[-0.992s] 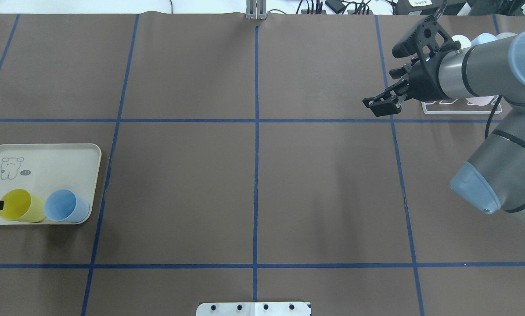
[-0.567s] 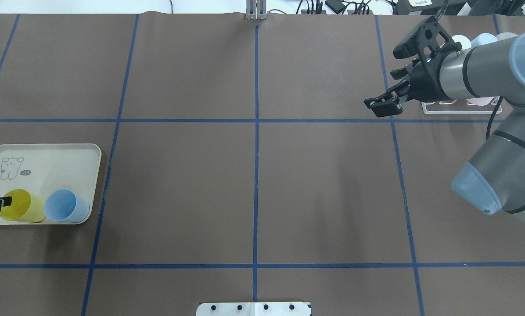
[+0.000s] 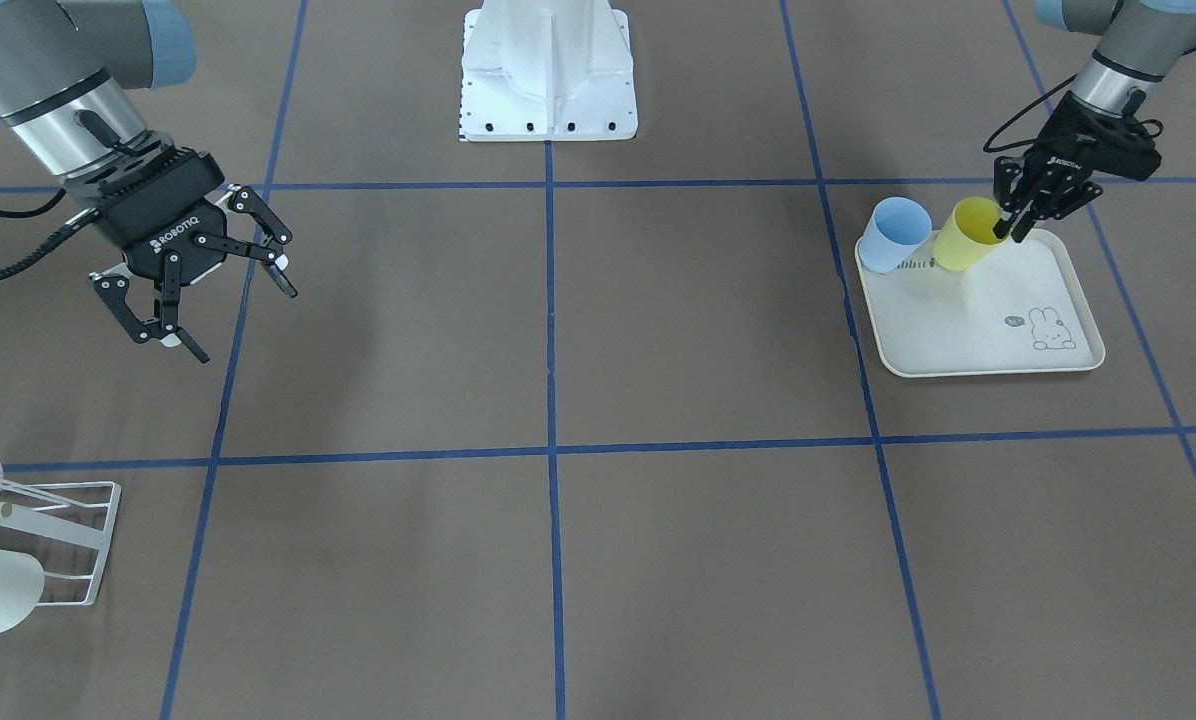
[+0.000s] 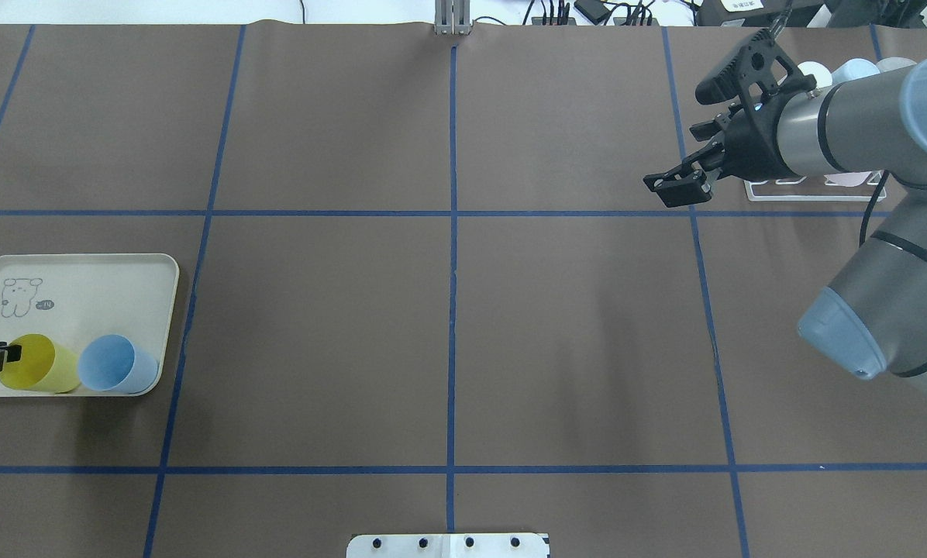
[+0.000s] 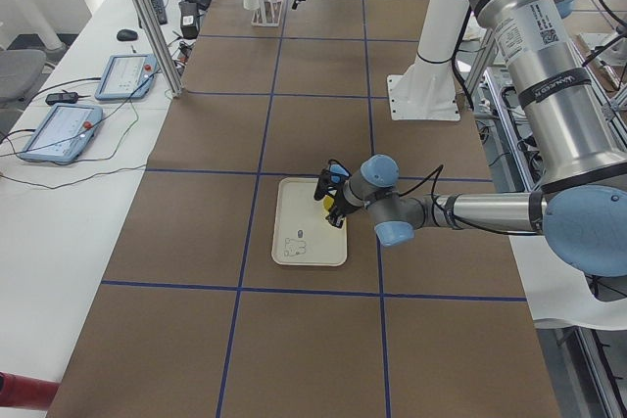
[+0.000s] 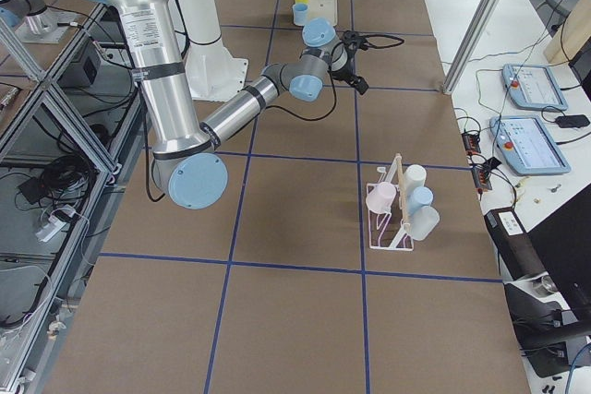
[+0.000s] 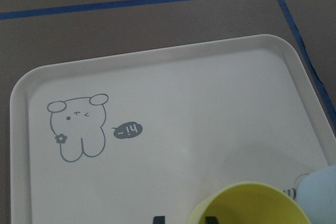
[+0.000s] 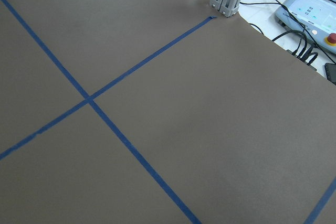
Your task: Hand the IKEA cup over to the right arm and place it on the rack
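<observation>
1. Left gripper point(image 3: 1013, 228) is at the yellow cup point(image 3: 963, 240), on the tray point(image 3: 968, 330). Fingers are narrow and straddle the rim on the cup's left wall, one tip inside and one outside. Cup looks upright.
2. Clamped or not: not yet, the fingers are still closing.
3. Blue cup point(image 3: 893, 235) stands just beside it.
4. Right gripper point(image 3: 246, 325) is wide open and empty, well apart, on the rack point(image 6: 388, 223) side.

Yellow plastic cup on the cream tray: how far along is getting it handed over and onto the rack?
Done: only the approach. The left gripper has a finger on each side of the rim of the yellow plastic cup, which sits on the cream tray. In hand: closing the grip. Left: lift, handover to the open, empty right gripper, then placing on the white wire rack.
</observation>
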Action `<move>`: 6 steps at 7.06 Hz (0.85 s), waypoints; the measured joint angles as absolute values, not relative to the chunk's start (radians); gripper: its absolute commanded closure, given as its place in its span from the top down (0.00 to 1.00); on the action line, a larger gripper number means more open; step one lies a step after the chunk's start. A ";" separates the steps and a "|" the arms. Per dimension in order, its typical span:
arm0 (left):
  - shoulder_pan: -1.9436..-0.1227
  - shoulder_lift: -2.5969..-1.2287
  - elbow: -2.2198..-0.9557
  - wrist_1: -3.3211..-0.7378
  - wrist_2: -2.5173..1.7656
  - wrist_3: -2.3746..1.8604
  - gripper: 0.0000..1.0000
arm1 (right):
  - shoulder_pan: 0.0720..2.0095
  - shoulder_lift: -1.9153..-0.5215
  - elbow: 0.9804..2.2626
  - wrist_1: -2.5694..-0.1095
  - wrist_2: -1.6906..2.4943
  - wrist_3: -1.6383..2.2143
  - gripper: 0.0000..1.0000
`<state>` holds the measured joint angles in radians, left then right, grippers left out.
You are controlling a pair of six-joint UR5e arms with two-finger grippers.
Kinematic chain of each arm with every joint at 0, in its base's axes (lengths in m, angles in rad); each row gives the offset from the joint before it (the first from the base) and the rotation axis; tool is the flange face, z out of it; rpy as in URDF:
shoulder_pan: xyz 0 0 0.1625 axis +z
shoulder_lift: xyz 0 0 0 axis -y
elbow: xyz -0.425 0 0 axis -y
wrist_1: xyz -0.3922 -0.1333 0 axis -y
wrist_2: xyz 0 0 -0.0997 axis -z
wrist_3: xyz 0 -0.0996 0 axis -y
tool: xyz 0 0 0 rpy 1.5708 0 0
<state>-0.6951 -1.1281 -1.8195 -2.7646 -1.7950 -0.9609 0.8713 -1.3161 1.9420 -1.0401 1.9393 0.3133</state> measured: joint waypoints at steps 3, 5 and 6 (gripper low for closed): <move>-0.698 -1.124 -1.834 -2.768 -1.799 -0.952 0.00 | 0.867 -1.309 1.937 -1.036 1.944 0.291 1.00; -0.719 -1.116 -1.873 -2.768 -1.804 -0.948 0.00 | 0.838 -1.279 1.926 -1.031 1.947 0.230 1.00; -0.752 -1.116 -1.908 -2.768 -1.820 -0.939 0.00 | 0.811 -1.243 1.913 -1.029 1.941 0.215 1.00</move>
<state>-0.7520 -1.1158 -1.9078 -2.7678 -1.8198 -0.9393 0.8110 -1.2432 1.9133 -1.0288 1.9413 0.2147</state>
